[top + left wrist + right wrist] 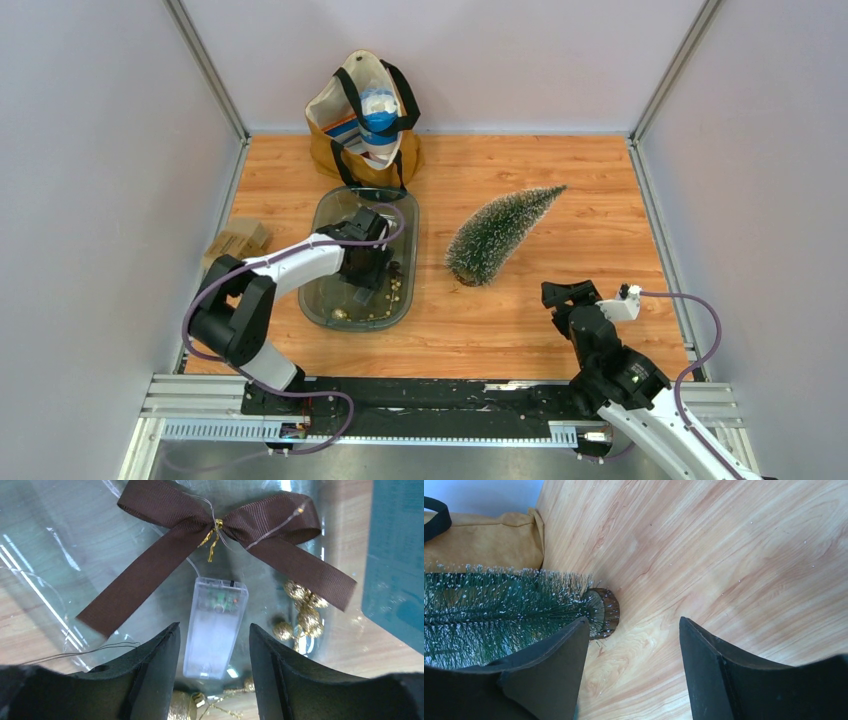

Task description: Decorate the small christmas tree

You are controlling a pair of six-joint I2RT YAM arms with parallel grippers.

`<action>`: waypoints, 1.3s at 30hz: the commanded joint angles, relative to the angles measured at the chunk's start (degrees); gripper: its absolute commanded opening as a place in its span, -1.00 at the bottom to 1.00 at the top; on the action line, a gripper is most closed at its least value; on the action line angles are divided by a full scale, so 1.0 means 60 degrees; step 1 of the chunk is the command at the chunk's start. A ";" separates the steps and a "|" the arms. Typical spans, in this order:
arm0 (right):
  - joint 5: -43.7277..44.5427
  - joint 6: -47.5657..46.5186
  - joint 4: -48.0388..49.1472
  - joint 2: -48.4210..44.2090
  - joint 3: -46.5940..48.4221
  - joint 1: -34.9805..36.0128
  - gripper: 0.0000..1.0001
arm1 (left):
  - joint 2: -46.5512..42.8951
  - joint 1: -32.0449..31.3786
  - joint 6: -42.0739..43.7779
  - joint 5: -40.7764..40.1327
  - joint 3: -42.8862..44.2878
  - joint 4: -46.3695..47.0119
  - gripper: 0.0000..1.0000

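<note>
tree (500, 235): on its side on surface, base just ahead-left of right gripper (633, 622), tip about straight ahead of it | right gripper: nearer, spread, empty | left gripper (212, 630): spread astride battery box (215, 610), seemingly not touching

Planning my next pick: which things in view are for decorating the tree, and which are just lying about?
For the job:
- tree, lying on its side
- tray, holding a bow, battery box with thin wire, and gold balls

Probably just lying about:
- bag at the back
- small box at the left edge
</note>
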 commanded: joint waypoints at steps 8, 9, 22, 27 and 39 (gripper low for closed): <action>0.0409 -0.0186 -0.0015 -0.0105 0.0296 0.0026 0.40 | 0.1032 -0.0055 0.0295 -0.0613 0.0169 0.0109 -0.08; 0.0452 -0.0245 0.0000 -0.0105 0.0340 0.0026 0.40 | 0.0988 -0.0069 0.0310 -0.0569 0.0197 0.0065 -0.27; 0.0439 -0.1489 -0.0497 0.0114 0.2388 0.0026 0.38 | -0.3110 -0.0040 0.1232 -0.0657 0.4135 -0.3783 -0.79; -0.0306 -0.2367 -0.1302 0.0625 0.4393 0.0012 0.34 | -0.3349 -0.0055 0.1335 -0.0934 0.7102 -0.5279 -0.79; -0.7024 -0.6382 -0.1983 0.5181 1.0581 0.0026 0.24 | -0.2510 -0.0069 0.0266 0.2080 1.0208 -0.5847 -0.78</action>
